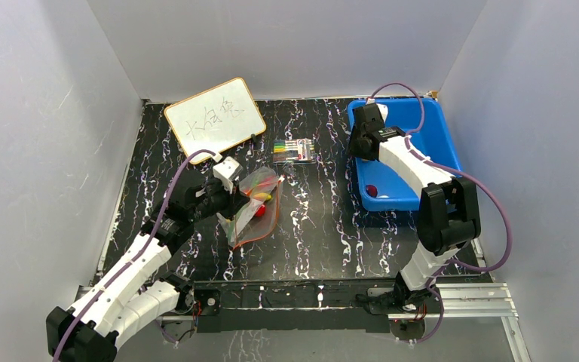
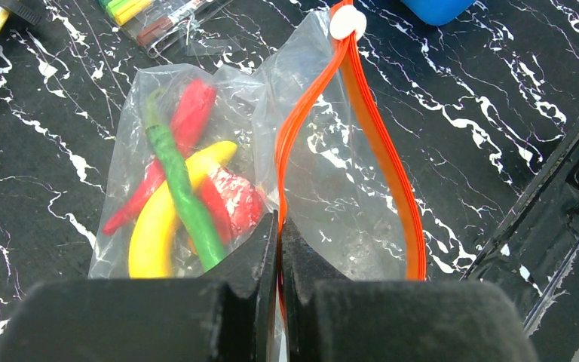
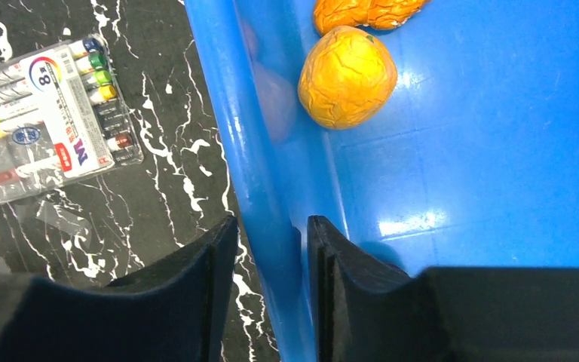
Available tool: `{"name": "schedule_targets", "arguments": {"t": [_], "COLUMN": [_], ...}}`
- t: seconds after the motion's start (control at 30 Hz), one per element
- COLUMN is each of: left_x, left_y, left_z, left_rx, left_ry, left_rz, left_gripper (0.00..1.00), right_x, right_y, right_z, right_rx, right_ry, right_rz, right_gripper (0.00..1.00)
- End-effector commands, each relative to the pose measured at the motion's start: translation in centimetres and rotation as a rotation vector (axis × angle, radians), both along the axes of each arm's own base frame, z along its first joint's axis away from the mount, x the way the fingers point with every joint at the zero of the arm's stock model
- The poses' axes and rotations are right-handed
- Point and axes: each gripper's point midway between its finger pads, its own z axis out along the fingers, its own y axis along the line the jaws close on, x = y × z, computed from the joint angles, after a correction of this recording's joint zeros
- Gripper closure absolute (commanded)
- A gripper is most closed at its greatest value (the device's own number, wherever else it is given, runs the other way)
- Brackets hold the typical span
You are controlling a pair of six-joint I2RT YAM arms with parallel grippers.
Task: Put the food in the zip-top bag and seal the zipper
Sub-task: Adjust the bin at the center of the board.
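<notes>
The clear zip-top bag (image 1: 252, 207) lies left of the table's centre, its mouth gaping (image 2: 332, 173). Inside it are a yellow banana (image 2: 158, 219), a red chili (image 2: 188, 121), a green pepper (image 2: 181, 188) and a red strawberry (image 2: 234, 200). My left gripper (image 2: 280, 226) is shut on one side of the orange-red zipper (image 2: 381, 143), whose white slider (image 2: 347, 23) sits at the far end. My right gripper (image 3: 271, 226) straddles the left wall of the blue tub (image 3: 264, 151), one finger on each side, a sliver of table showing beside the outer finger. An orange fruit (image 3: 347, 75) lies in the tub.
A pack of coloured markers (image 1: 295, 150) lies between the bag and the tub (image 1: 422, 121). A whiteboard (image 1: 215, 115) leans at the back left. A small red item (image 1: 372, 190) sits in the tub's near corner. White walls close in three sides.
</notes>
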Motion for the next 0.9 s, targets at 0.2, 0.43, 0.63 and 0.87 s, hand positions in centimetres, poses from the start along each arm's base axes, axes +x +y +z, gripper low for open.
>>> {"name": "schedule_targets", "arguments": {"t": [0.2, 0.43, 0.63, 0.87], "left_x": [0.5, 0.6, 0.6, 0.6], "left_y": [-0.2, 0.0, 0.1, 0.1], "left_z": [1.0, 1.2, 0.8, 0.4], "left_rx": [-0.019, -0.012, -0.013, -0.005], "left_ry": [-0.024, -0.021, -0.024, -0.015], "left_rz": [0.013, 0.022, 0.029, 0.025], "left_gripper": [1.00, 1.00, 1.00, 1.00], "right_x": [3.2, 4.4, 5.4, 6.7], "right_y": [0.0, -1.3, -4.9, -7.9], "right_z": [6.7, 9.0, 9.8, 6.6], "right_rx": [0.034, 0.057, 0.090, 0.133], "right_ry": [-0.201, -0.280, -0.314, -0.283], "right_rz": [-0.005, 0.058, 0.007, -0.058], "right_gripper": [0.28, 0.27, 0.30, 0.28]}}
